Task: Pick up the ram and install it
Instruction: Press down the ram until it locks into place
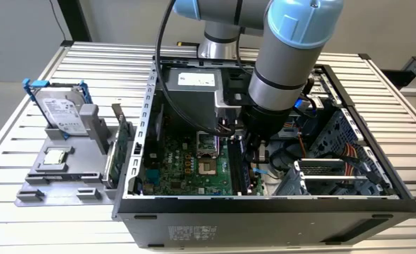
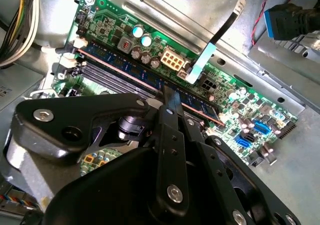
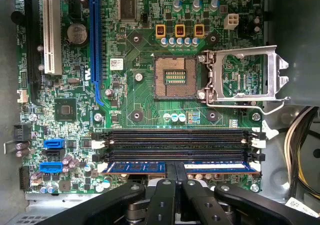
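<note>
The ram (image 3: pixel 137 167) is a thin blue stick standing in the memory slot nearest the motherboard's edge; in the second wrist view the ram (image 2: pixel 120 65) runs along the board beside the black slots. My gripper (image 3: pixel 175 167) is shut, its two black fingertips pressed together on the middle of the ram's top edge. The second wrist view shows the gripper (image 2: pixel 170 92) side on, its tip touching the stick. In the exterior view my arm (image 1: pixel 285 79) reaches down into the open computer case (image 1: pixel 264 203).
Three empty black memory slots (image 3: pixel 175 140) lie beside the ram, then the open processor socket (image 3: pixel 175 77). Cable bundles (image 3: pixel 300 140) hang near the slot ends. Outside the case a grey tray (image 1: pixel 59 182) holds a hard drive (image 1: pixel 61 114), a processor chip (image 1: pixel 55 157) and a green card (image 1: pixel 119 145).
</note>
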Available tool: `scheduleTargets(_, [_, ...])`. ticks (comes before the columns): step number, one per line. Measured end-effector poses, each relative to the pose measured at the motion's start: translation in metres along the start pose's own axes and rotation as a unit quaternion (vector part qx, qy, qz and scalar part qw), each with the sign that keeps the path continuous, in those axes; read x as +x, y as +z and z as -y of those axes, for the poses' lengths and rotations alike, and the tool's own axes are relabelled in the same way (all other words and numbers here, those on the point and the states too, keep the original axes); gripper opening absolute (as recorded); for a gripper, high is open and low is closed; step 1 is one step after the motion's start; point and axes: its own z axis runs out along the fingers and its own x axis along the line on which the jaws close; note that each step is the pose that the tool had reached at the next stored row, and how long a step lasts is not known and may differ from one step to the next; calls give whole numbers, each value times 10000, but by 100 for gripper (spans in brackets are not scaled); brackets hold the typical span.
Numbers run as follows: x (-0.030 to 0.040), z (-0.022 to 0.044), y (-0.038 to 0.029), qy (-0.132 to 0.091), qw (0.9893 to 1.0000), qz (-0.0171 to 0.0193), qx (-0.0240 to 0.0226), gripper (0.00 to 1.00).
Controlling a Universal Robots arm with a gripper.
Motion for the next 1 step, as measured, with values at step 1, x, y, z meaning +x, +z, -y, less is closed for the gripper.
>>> scheduleTargets(1, [0, 0, 0, 0, 10000, -1, 0, 0])
